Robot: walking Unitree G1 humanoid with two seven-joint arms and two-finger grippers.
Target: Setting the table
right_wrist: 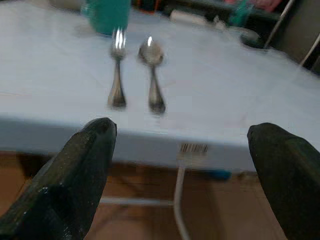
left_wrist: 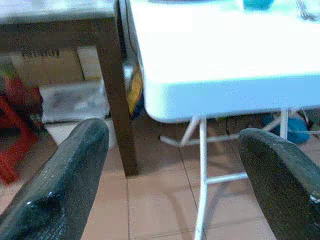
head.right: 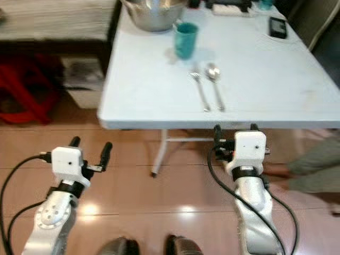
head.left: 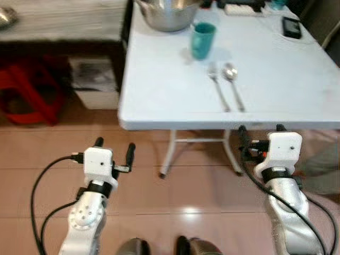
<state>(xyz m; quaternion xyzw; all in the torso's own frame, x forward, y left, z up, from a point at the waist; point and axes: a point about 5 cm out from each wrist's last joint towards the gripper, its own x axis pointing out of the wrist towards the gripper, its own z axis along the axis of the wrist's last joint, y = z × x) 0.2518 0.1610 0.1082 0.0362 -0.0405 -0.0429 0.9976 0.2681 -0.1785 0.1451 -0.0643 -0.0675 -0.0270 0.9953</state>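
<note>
Floor: tan tiles [head.left: 175, 191] are running under everything, with open room between the two arms and the table's near edge.
Far left: a dark wooden bench [head.left: 58, 24] is standing beside the table, with a red stool [head.left: 29, 93] and a white box [head.left: 95, 82] sitting below it.
Table: a white folding table [head.left: 159, 95] is presenting its near edge just ahead of the grippers; its white legs [head.left: 172, 151] are showing beneath.
Bowl: a steel bowl [head.left: 167, 13] is sitting at the far edge.
Cup: a teal cup [head.left: 202, 40] is standing upright just behind the cutlery.
Fork: the fork [head.left: 218, 85] is lying with its tines toward the cup and its handle toward the near edge.
Spoon: the spoon [head.left: 234, 85] is lying just beside the fork, parallel, bowl end away from the robot.
Phone: a dark phone [head.left: 291, 26] is resting far right.
Left gripper [head.left: 114, 149]: it is hovering below the table corner, fingers spread wide, holding nothing.
Right gripper [head.left: 260, 133]: it is hovering at the near edge facing the cutlery, fingers wide apart, gripping nothing.
</note>
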